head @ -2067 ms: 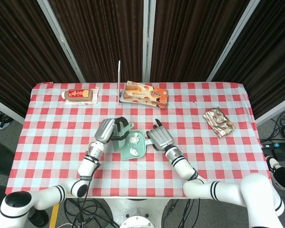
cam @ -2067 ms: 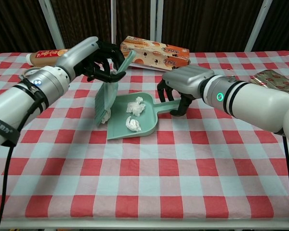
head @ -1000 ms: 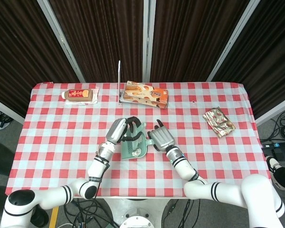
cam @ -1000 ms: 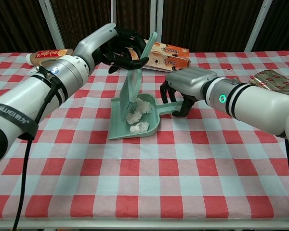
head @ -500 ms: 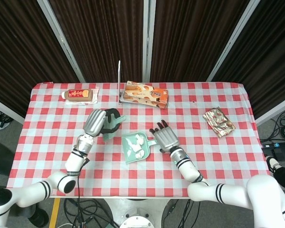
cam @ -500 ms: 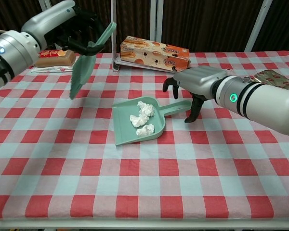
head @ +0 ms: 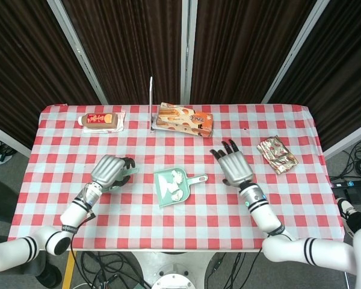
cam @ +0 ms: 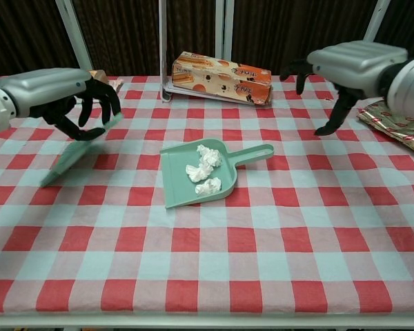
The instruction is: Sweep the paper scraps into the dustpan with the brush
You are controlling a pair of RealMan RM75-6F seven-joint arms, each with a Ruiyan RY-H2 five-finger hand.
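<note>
On the left side of the bench [head: 60, 153], which is covered in a red-and-white checked cloth, the left hand [head: 107, 173] is curled around the handle of the green brush [cam: 74, 152]. In the chest view the brush slants down and to the left from the hand, with its far end low over the cloth; whether it touches the cloth cannot be told. In the head view the hand hides most of the brush.

At the far left edge lies a brown bottle on its side [head: 100, 120].

Near the middle of the bench the green dustpan [head: 166, 188] lies flat, its handle pointing right and slightly away. The paper scraps [cam: 204, 171], several crumpled white wads, sit inside the pan. The dustpan is well apart from the left hand and brush, to their right.

Behind the dustpan, at the far edge, a long orange snack box [head: 185, 120] leans by a thin metal stand [head: 151, 103].

To the right of the dustpan the right hand [head: 234, 165] hangs above the bench with its fingers spread, holding nothing. It is clear of the dustpan handle, not touching it.

At the right side lies a crinkled foil wrapper [head: 277, 154].
</note>
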